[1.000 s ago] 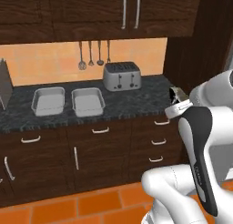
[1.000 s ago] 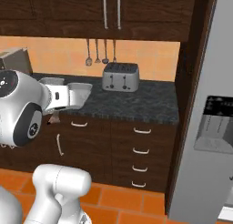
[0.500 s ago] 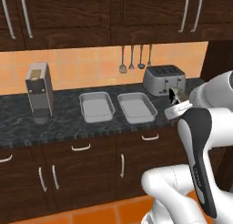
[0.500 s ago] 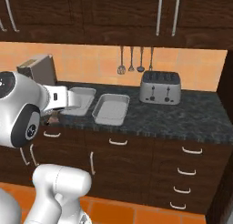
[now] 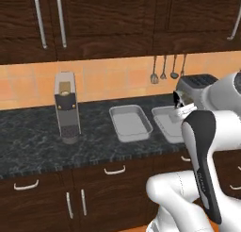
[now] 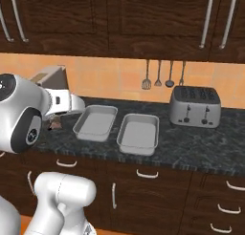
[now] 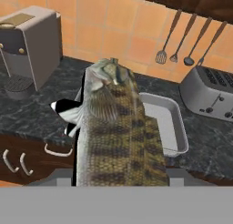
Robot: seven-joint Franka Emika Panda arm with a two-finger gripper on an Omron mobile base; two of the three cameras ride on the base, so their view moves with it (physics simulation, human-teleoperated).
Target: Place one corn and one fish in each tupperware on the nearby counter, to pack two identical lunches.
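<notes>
so the fish (image 7: pixel 116 136) is the dark brownish one, scaly and mottled with spiky fins, standing nearly upright in the hand view with its head up at 12 o'clock, above the counter (image 6: pixel 191 150), black-grey marbled stone. two light-grey tupperware trays sit side by side on it, left tupperware (image 6: pixel 95 122) and right tupperware (image 6: pixel 139 133), just apart, both looking bare inside. can't see any corn.

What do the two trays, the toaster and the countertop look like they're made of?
The two trays look like matte light-grey plastic or dull metal; the flat shading leaves it open. The toaster looks like brushed silver metal, with a dark slotted top. The countertop looks like polished stone: black-grey with pale marbled veins.
</notes>
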